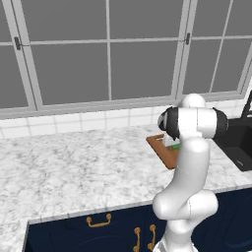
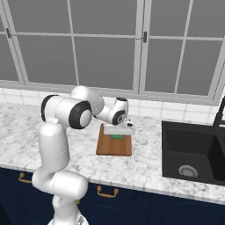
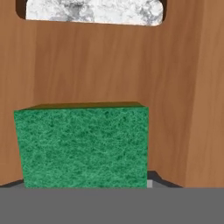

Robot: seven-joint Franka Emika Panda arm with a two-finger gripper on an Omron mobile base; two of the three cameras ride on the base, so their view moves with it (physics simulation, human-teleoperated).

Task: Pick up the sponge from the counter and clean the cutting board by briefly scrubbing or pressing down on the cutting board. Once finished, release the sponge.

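The brown wooden cutting board [image 2: 113, 148] lies on the marble counter [image 2: 145, 169] to the left of the sink. In the hand view the board [image 3: 87, 65] spreads behind the sponge, its slot handle hole at the top. The green sponge [image 3: 83, 146] sits between the dark fingertips [image 3: 153, 178], which hug its two sides. My gripper [image 2: 117, 134] points down over the board's far part, shut on the sponge [image 2: 116, 136], which rests on or just above the wood. From the left base, the arm hides most of the board [image 1: 163, 150]; a bit of the green sponge [image 1: 175, 146] shows.
A black sink [image 2: 193, 151] is set into the counter right of the board, with a dark faucet [image 2: 219, 112] behind it. A white tiled wall and large windows [image 2: 105, 52] run along the back. Navy cabinets with brass handles [image 1: 98, 221] sit below the counter [image 1: 74, 162].
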